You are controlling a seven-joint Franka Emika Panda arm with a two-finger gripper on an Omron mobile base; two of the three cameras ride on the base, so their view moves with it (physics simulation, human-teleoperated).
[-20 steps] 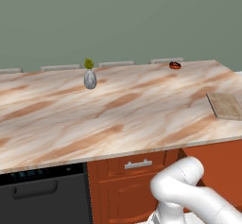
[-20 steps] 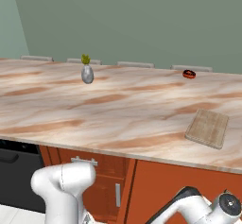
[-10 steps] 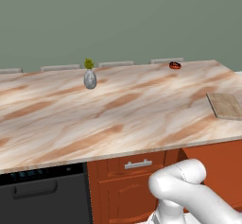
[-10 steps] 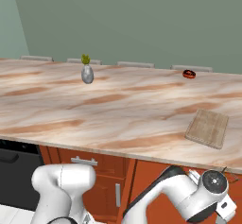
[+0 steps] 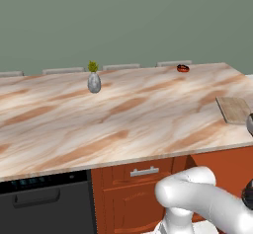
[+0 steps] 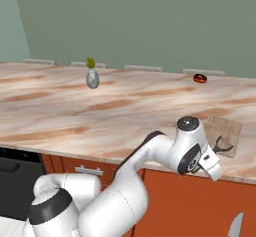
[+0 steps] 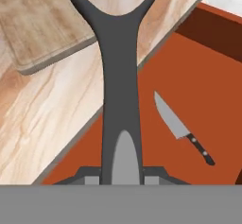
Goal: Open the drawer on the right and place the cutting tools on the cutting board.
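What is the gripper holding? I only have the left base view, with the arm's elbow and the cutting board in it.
Observer: A dark grey Y-shaped peeler, clamped by its handle in the gripper.
Operator: Where is it relative to the cutting board?
Observer: In the right base view it hangs at the counter's front edge, close to the near side of the cutting board, not resting on it.
Operator: Any cutting tools in the drawer?
Observer: Yes, the hand view shows a knife lying flat in the open drawer.
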